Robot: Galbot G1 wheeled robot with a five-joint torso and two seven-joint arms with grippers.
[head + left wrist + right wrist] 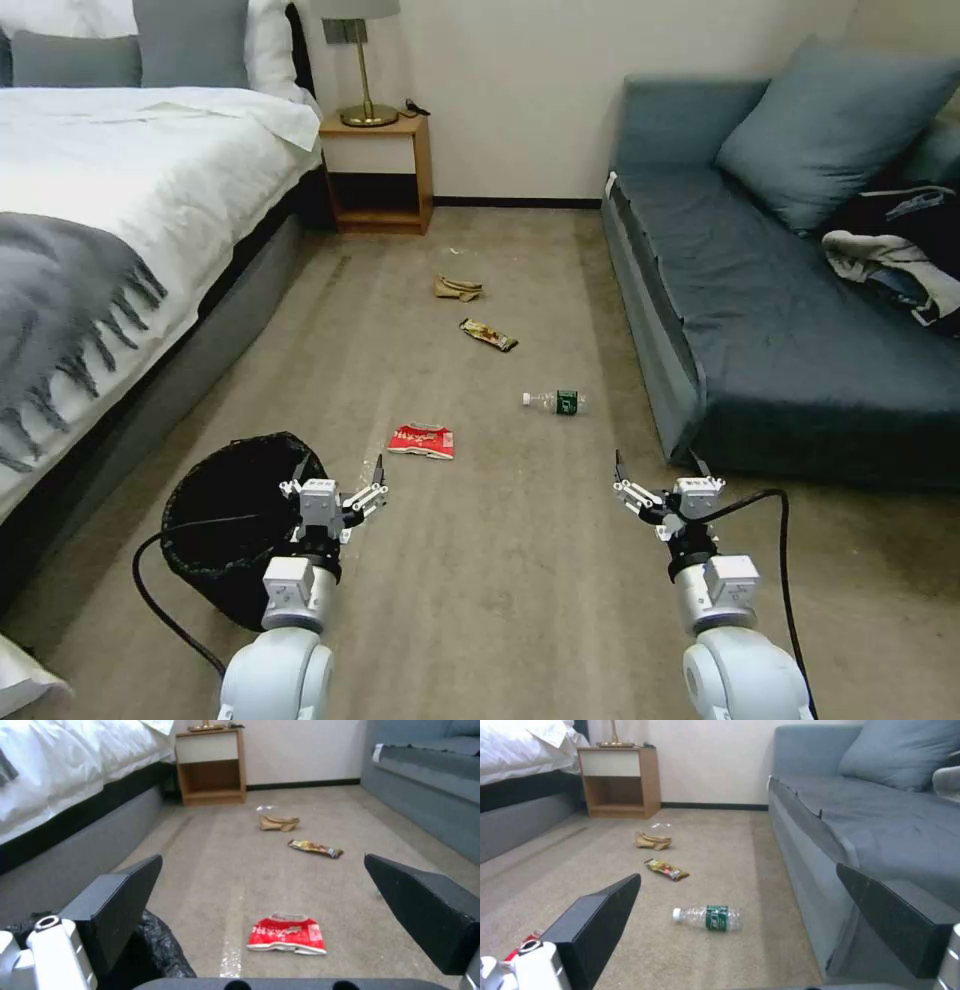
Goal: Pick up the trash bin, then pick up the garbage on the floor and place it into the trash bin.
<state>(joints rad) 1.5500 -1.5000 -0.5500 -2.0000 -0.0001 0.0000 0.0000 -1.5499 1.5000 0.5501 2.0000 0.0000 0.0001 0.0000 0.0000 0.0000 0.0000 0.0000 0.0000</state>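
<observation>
The round black trash bin (225, 530) with its bag liner (160, 948) stands on the carpet beside the bed. My left gripper (340, 470) hangs open over the bin's right rim, holding nothing. My right gripper (658, 468) is open too, low near the sofa's front corner. Garbage lies in a line ahead: a red snack packet (422, 440) just beyond the left gripper (262, 860), a clear green-labelled bottle (555, 402) in front of the right gripper (738, 873), a brown-gold candy wrapper (488, 334), and a tan paper scrap (457, 289) farthest off.
A bed (100, 200) runs along the left and a grey-blue sofa (780, 320) along the right, with clothes (900, 255) on its seat. A wooden nightstand (378, 170) with a lamp stands at the far wall. Carpet lies open between them.
</observation>
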